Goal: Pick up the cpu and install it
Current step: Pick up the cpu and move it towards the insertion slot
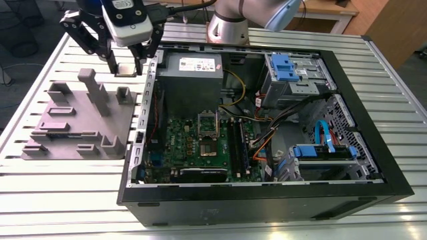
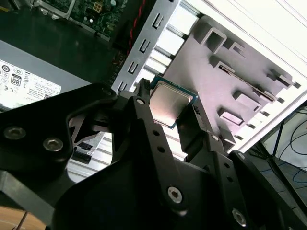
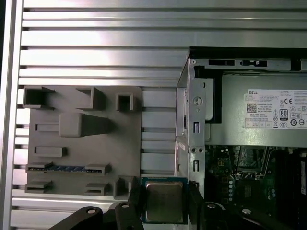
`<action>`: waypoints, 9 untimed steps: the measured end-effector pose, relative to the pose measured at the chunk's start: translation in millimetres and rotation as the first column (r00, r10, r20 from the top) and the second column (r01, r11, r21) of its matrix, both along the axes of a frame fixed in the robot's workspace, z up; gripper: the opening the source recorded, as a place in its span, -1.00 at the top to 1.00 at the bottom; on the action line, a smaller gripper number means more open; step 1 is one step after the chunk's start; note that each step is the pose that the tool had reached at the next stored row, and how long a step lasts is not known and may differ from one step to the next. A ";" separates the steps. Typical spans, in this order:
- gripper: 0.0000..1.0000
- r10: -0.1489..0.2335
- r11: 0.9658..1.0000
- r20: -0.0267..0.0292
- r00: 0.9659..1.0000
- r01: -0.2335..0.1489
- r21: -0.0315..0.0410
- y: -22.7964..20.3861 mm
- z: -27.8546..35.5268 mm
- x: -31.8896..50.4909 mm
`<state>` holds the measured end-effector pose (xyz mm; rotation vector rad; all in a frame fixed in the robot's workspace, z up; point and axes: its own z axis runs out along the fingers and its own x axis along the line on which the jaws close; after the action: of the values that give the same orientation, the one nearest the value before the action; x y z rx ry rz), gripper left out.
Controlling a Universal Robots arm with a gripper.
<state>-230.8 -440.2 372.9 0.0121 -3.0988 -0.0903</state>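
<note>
The cpu (image 1: 125, 69), a small flat square chip with a shiny silver top (image 2: 169, 103) and a thin blue-green rim (image 3: 164, 201), is held in the air between my black fingers. My gripper (image 1: 125, 67) is shut on it, above the table between the grey plastic fixture (image 1: 80, 120) and the left wall of the open computer case (image 1: 267, 125) in the exterior view. The metal-framed socket (image 1: 208, 123) with a dark centre lies on the green motherboard inside the case, apart from the gripper. In both wrist views a finger presses on each of two opposite edges of the chip.
The case holds a grey power supply (image 1: 192, 66), blue drive brackets (image 1: 283, 68), cables (image 1: 267, 125) and memory slots (image 1: 237, 145). The fixture (image 3: 81, 139) has several upright blocks. The slatted metal table (image 1: 67, 190) stretches around both. The arm's base (image 1: 230, 25) stands behind the case.
</note>
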 end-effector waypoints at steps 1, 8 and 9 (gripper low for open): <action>0.05 0.000 1.000 0.000 1.000 0.000 0.000 0.0 0.0 1.8; 0.05 0.000 1.000 0.000 1.000 0.000 0.000 0.0 0.0 13.8; 0.05 0.000 1.000 0.000 1.000 0.000 0.000 0.0 0.0 15.7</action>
<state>-215.1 -440.2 372.9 0.0117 -3.0988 -0.0903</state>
